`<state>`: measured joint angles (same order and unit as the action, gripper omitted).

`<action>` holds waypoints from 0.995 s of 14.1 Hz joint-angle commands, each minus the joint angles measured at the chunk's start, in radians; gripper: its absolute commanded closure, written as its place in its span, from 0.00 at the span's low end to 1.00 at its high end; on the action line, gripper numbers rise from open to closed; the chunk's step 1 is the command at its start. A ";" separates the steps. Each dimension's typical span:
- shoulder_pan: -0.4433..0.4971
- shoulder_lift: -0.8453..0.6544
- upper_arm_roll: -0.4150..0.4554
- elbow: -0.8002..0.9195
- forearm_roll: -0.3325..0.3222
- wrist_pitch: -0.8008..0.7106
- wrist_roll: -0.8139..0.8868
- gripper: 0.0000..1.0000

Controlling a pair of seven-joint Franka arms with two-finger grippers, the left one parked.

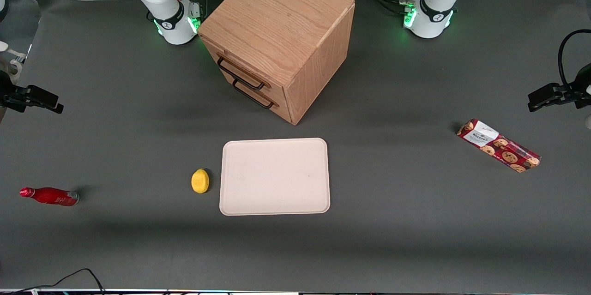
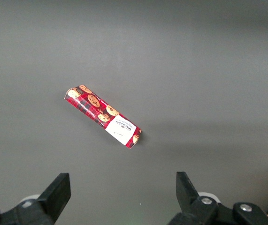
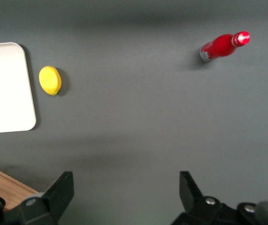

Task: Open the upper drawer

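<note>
Hovering my gripper [image 3: 126, 187] with jaws spread and empty high above the table, well off the cabinet [image 1: 277, 22]; upper drawer [image 1: 240, 69] shut, so I'd approach square to its black handle [image 1: 241, 74], not the lower one.

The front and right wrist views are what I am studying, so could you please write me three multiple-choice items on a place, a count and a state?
1. Where is the lemon?
A. on the tray
B. beside the tray on the table
C. in a drawer

2. How many black handles does the cabinet show?
A. one
B. two
C. four

3. What state is the upper drawer in?
A. shut
B. pulled fully out
C. removed

Answers:
1 B, the lemon lies on the mat just off the tray's edge.
2 B, one bar sits above the other.
3 A, its front is flush with the cabinet, and the gripper hangs open above bare table, its fingers apart.
</note>
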<state>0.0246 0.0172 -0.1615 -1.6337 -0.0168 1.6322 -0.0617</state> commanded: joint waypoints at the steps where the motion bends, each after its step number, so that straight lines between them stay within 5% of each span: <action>1: -0.015 0.015 0.008 0.029 0.020 -0.018 -0.021 0.00; 9: 0.024 0.004 0.060 0.032 0.021 -0.038 -0.021 0.00; 14: 0.211 -0.006 0.051 0.034 0.023 -0.118 -0.018 0.00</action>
<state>0.1670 0.0153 -0.0949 -1.6144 -0.0077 1.5558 -0.0665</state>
